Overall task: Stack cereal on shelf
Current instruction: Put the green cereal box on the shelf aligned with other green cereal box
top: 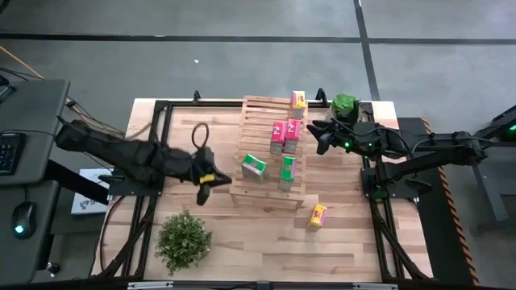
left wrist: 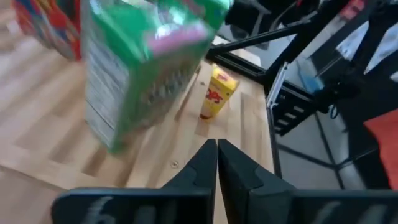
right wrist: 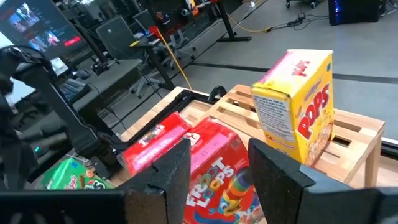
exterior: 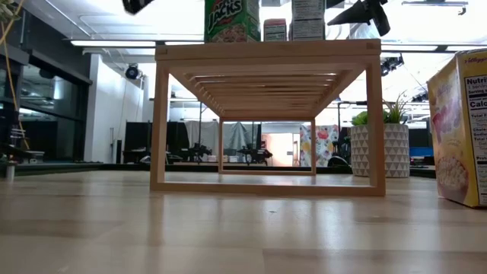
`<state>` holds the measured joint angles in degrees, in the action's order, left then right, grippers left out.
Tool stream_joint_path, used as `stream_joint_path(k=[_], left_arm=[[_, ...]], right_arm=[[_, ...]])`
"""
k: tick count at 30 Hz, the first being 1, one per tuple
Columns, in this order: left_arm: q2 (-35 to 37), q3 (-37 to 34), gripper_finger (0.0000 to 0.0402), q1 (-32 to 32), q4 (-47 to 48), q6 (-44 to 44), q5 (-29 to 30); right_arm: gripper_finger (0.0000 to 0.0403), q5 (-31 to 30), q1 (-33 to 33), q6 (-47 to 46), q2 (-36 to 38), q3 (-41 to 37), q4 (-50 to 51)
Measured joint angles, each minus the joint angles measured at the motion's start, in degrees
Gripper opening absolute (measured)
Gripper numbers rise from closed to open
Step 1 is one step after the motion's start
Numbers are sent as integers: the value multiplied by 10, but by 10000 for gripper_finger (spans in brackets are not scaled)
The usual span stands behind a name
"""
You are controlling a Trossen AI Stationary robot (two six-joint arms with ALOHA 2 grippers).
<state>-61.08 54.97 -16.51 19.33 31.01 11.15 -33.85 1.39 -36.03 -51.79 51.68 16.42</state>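
Observation:
The shelf (top: 270,153), a light-wood slatted rack, stands mid-table. On its top are a yellow cereal box (top: 298,101) at the far end, two pink-red ones (top: 278,137) (top: 293,131) side by side, and two green ones (top: 254,167) (top: 288,171) nearer. Another yellow box (top: 318,216) stands on the table off the rack's near right corner. My left gripper (top: 203,191) is shut and empty, in the air just left of the rack's near end. My right gripper (top: 316,135) is open beside the rack's right edge, pointing at the pink-red boxes (right wrist: 214,168).
A leafy potted plant (top: 184,238) stands at the near left of the table. A second plant in a white pot (top: 345,105) stands at the far right, behind my right gripper. Bare tabletop lies in front of the rack (exterior: 266,114).

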Motion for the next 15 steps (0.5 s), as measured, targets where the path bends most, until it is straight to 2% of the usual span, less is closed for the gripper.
stream_joint_path(k=[5, 11, 15], left_arm=[[-36, -67, 1, -4, -96, 24, 30], [-96, -67, 0, 27, -158, 29, 12], [-104, -68, 0, 39, -160, 30, 11]], right_arm=[[154, -8, 0, 0, 0, 0, 9], [154, -11, 0, 0, 0, 0, 11], [154, -11, 0, 0, 0, 0, 13]])
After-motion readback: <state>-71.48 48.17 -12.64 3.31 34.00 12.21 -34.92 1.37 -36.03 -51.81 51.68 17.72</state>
